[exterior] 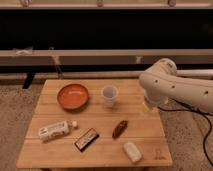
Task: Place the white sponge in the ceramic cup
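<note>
The white sponge (132,151) lies on the wooden table (100,145) near its front right corner, flat and free. The ceramic cup (109,96) stands upright at the middle back of the table, right of the orange bowl. My white arm (175,87) reaches in from the right over the table's right edge. My gripper (148,105) hangs below the arm's rounded end, right of the cup and well behind the sponge, touching neither. Most of it is hidden by the arm.
An orange-red bowl (73,96) sits at the back left. A white labelled tube (56,130) lies at the front left, a dark packet (87,139) at the front middle, and a brown oval thing (119,128) between cup and sponge. A low rail runs behind the table.
</note>
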Robot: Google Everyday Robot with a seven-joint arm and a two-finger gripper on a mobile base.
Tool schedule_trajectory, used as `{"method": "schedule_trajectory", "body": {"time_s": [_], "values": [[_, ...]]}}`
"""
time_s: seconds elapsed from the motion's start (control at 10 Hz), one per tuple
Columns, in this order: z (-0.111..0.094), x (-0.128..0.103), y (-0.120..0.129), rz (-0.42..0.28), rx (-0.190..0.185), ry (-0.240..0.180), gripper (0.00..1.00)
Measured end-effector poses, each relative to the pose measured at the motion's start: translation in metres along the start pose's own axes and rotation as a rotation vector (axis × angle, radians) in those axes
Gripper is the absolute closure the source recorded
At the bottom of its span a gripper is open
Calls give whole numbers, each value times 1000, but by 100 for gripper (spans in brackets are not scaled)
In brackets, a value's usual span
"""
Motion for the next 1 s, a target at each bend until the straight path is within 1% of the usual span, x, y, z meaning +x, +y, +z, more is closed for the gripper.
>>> {"method": "schedule_trajectory", "body": {"time_s": [0.1,0.2,0.3,0.4,0.5,0.7,0.9,1.0], "values": [[4,13,20,-36,-11,4,20],[8,23,35,-55,-13,9,20],[16,37,62,-82,-10,12,20],[27,46,79,-97,-7,17,20],[37,51,90,-104,-6,21,20],[61,63,116,-108,-10,57,20],[69,71,140,-95,-17,91,20],[73,68,165,-88,-40,108,20]]}}
